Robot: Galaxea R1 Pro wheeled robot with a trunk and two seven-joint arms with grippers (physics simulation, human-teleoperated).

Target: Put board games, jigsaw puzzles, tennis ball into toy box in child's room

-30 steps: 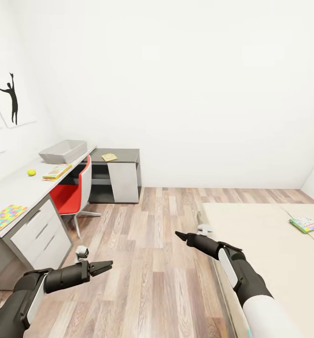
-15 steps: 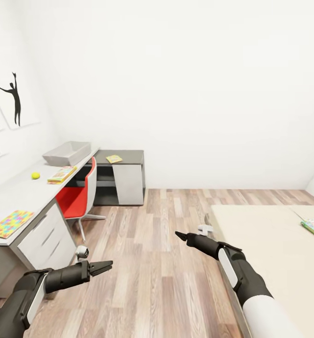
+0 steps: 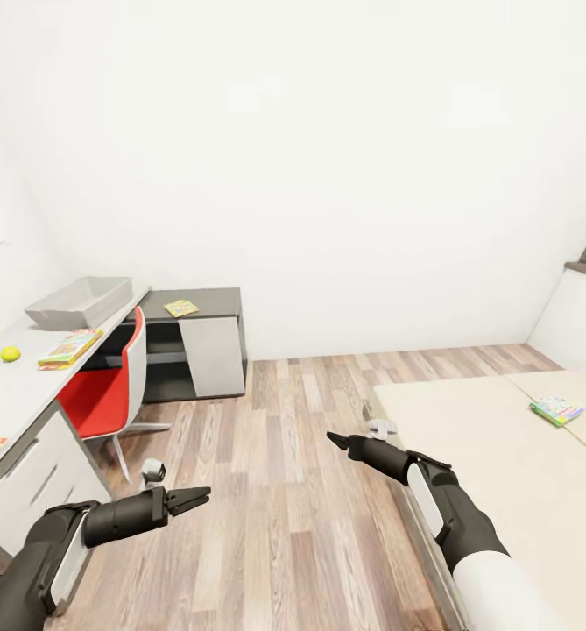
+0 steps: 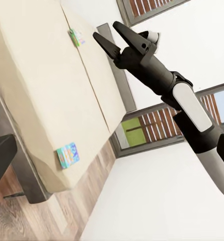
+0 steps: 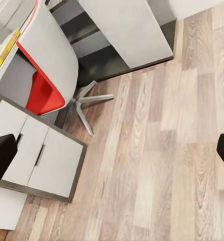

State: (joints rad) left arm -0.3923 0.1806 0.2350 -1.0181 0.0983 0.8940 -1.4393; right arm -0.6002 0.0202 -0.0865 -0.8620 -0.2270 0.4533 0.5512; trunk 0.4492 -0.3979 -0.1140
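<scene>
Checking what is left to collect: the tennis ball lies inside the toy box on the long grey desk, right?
Not inside. In the head view the tennis ball lies on the desk top, apart from the toy box.

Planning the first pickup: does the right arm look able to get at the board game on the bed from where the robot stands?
Probably not yet. The right claw hangs open over the floor near the bed corner, while the board game lies far across the mattress. Nothing blocks the way; the robot likely has to roll closer.
</scene>
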